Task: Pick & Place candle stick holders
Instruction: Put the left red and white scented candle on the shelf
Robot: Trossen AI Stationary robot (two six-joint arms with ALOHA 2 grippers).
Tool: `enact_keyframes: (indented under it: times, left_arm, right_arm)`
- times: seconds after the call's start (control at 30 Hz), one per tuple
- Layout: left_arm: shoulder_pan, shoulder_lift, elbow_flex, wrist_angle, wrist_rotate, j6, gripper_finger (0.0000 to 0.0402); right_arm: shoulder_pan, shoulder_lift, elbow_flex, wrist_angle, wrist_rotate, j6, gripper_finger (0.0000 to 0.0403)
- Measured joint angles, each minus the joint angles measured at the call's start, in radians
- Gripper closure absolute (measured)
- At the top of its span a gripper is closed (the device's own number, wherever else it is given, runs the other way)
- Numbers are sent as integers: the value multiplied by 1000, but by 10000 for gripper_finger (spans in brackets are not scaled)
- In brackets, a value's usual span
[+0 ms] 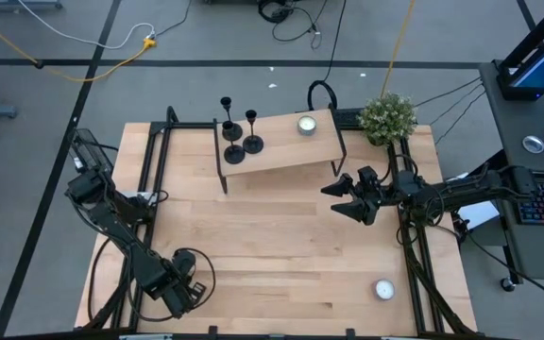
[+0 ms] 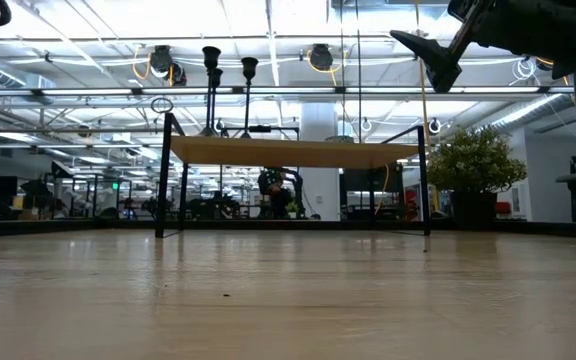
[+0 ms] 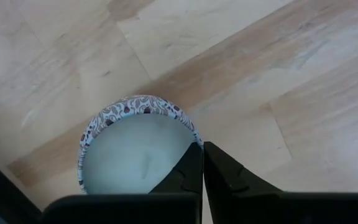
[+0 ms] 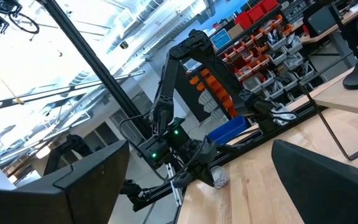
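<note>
Fingers on the right gripper are spread wide and hold nothing; it hangs in the air just past the plain end of the small wooden shelf, well above the tabletop. The left gripper is moving far from the shelf at the near edge, its fingers pressed together over a little candle tin. All three candle stick holders stand bunched at the shelf's far end from the right gripper. They look tall, thin and top-heavy, made of smooth black metal with round flat feet, so I think a bump could knock one into the next, or off the shelf. A thin stem could also slip between the fingers. A tealight sits on the shelf between them and the gripper and might get pushed. The shelf is pale wood on thin black wire legs.
</note>
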Motion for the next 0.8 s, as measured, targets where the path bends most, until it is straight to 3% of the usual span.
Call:
enact_keyframes:
  times: [0.3,0.8]
  left_arm:
    - [28,0,106,-4,-26,127,400]
    - [270,0,435,-10,-176,863,401]
  right_arm:
    - [0,0,0,0,0,0,18]
    - [38,28,1,49,136,-70,18]
